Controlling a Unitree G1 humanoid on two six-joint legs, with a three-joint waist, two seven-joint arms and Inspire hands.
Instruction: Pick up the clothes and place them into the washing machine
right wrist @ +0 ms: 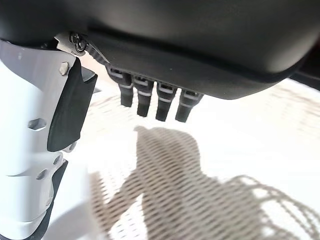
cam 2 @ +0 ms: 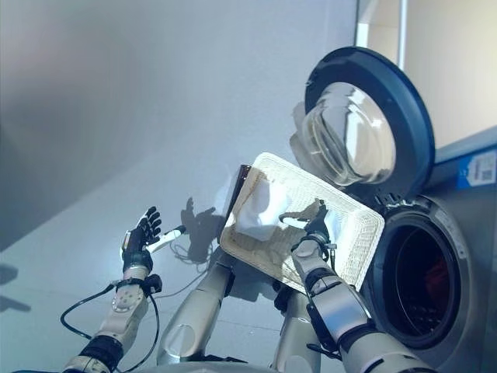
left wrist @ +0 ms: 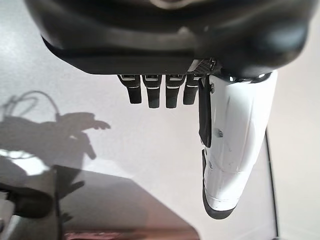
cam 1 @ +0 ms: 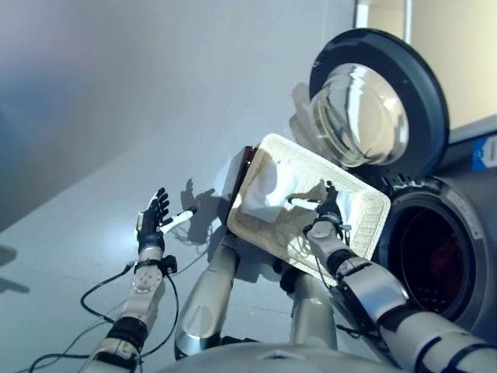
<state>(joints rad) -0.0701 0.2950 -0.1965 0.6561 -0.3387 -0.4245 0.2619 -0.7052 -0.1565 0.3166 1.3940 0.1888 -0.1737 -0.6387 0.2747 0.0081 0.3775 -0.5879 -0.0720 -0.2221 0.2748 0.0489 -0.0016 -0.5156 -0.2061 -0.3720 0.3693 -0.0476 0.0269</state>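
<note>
Before me a pale grey floor [cam 1: 85, 210] takes bright sunlight and sharp shadows. A plain wall [cam 1: 435, 62] rises at my far right, sunlit cream.

No legible text, numbers or signs. Blue label [cam 2: 482, 168] on washing machine [cam 2: 458, 256] top panel, at 3 o'clock of head views, carries print too small to read. Nothing readable in wrist views.

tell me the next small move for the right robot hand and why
Probably reach toward the white cloth in the basket and close on it. The right robot hand hovers open over the basket's mesh, holding nothing, and the washer door is open.
</note>
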